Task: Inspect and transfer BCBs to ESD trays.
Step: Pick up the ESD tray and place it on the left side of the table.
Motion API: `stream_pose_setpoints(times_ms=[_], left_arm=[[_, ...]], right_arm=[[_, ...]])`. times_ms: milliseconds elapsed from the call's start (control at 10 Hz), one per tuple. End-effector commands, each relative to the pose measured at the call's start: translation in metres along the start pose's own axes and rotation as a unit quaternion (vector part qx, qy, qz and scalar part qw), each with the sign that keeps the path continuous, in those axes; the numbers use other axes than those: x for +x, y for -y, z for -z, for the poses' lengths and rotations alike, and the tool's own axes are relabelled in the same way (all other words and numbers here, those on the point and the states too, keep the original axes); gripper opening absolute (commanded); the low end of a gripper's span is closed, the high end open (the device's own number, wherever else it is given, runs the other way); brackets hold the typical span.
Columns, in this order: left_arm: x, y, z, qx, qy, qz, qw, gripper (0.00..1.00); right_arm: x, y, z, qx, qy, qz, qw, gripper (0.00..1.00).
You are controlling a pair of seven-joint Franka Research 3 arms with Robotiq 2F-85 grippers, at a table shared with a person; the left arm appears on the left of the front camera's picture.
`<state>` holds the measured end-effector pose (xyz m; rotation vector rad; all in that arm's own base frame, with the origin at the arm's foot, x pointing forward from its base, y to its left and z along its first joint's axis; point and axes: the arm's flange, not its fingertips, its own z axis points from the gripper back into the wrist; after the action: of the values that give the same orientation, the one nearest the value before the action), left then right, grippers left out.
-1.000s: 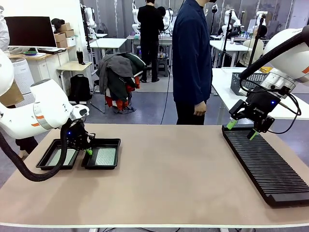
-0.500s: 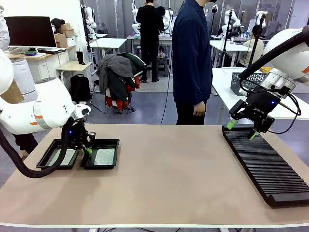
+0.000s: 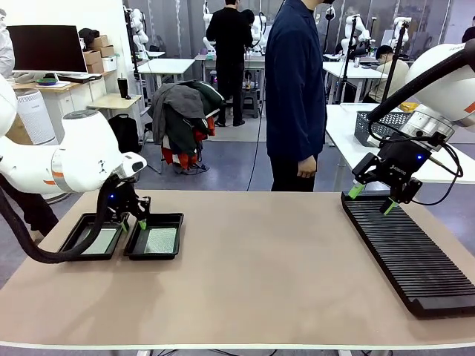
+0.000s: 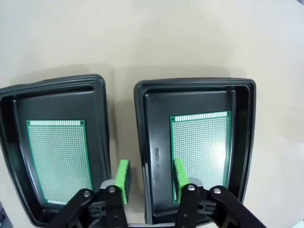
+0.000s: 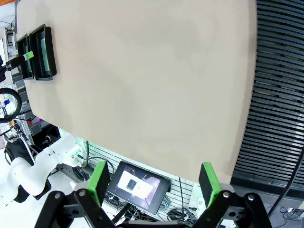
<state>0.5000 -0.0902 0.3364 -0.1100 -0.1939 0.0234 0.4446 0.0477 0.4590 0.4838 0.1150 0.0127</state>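
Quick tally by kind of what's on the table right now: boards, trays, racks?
BCBs: 2, one in the left tray, one in the right tray
ESD trays: 2
Black slotted rack: 1
Total: 5

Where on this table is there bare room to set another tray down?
The wide tan stretch between the right tray and the slotted rack is bare, front to back. The far-left corner is crowded: both trays sit side by side, each holding a board, with the left gripper above them.
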Motion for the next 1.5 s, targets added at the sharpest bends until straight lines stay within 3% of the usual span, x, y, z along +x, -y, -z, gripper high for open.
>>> stream_pose_setpoints(times_ms=[0,500,1000,1400], left_arm=[[-0.01,0.016,-0.023,0.041,0.008,0.007,0.999,0.61],[-0.013,0.013,-0.099,0.081,-0.011,0.015,0.997,1.0],[-0.01,0.024,-0.139,0.078,-0.019,0.038,0.996,1.0],[-0.008,0.027,-0.142,0.073,-0.013,0.029,0.997,1.0]], right_arm=[[0.0,-0.002,0.001,0.0,0.009,0.01,1.0,1.0],[0.0,-0.002,0.001,0.0,0.009,0.01,1.0,1.0],[0.0,-0.002,0.001,0.0,0.009,0.01,1.0,1.0],[0.0,-0.002,0.001,0.0,0.009,0.01,1.0,1.0]])
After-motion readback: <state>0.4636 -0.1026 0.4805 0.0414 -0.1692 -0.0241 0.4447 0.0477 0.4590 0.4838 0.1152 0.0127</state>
